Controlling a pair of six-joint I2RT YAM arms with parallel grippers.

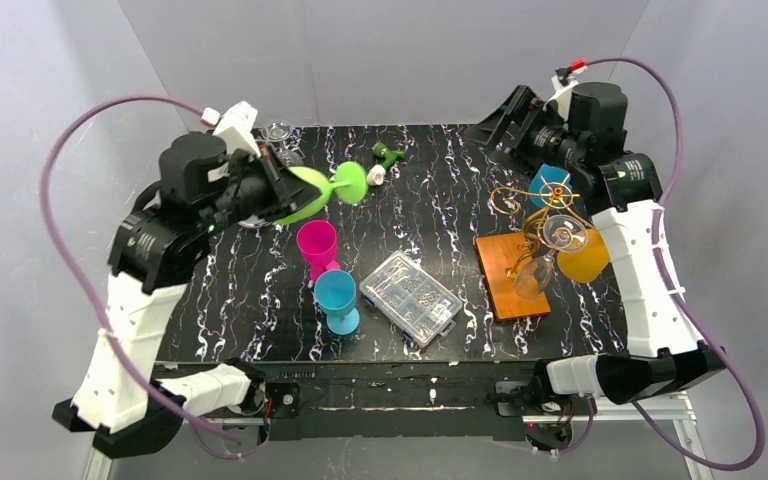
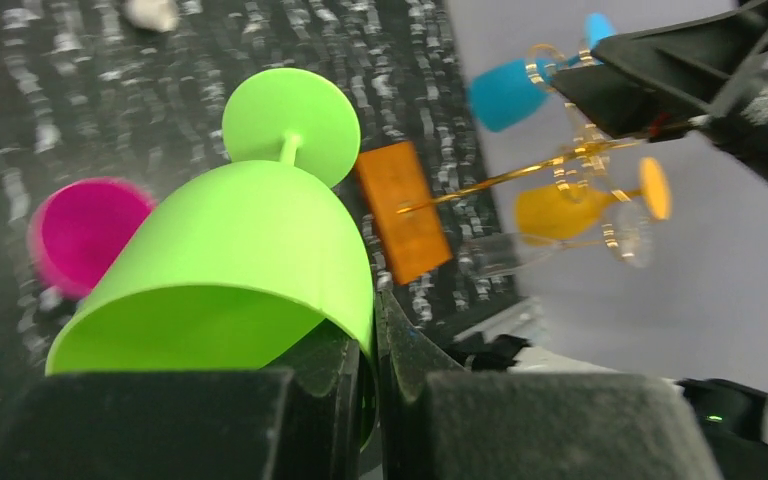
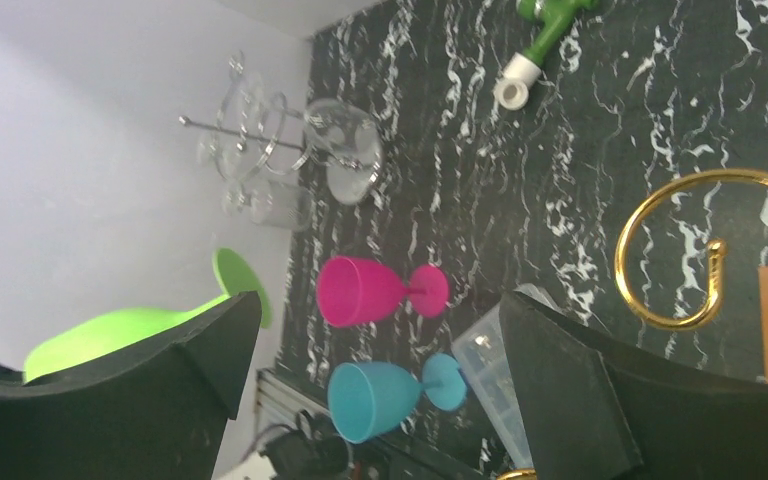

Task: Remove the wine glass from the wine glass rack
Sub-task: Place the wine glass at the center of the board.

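The golden curled-wire rack (image 1: 538, 212) stands on its orange-brown wooden base (image 1: 508, 276) at the right. A blue glass (image 1: 550, 184), an orange glass (image 1: 582, 256) and a clear glass (image 1: 534, 276) hang on it. My left gripper (image 1: 280, 192) is shut on the rim of a green wine glass (image 1: 332, 187) and holds it on its side above the table's left half, far from the rack. In the left wrist view the jaws (image 2: 375, 350) pinch the green glass (image 2: 230, 260). My right gripper (image 1: 492, 128) is open and empty behind the rack; its wrist view (image 3: 380, 320) shows a golden curl (image 3: 700, 250).
A pink glass (image 1: 317, 245) and a blue glass (image 1: 338, 298) stand left of centre. A clear plastic compartment box (image 1: 410, 297) lies at the front middle. A green and white piece (image 1: 385, 157) lies at the back. A silver rack with clear glasses (image 1: 280, 135) stands at the back left.
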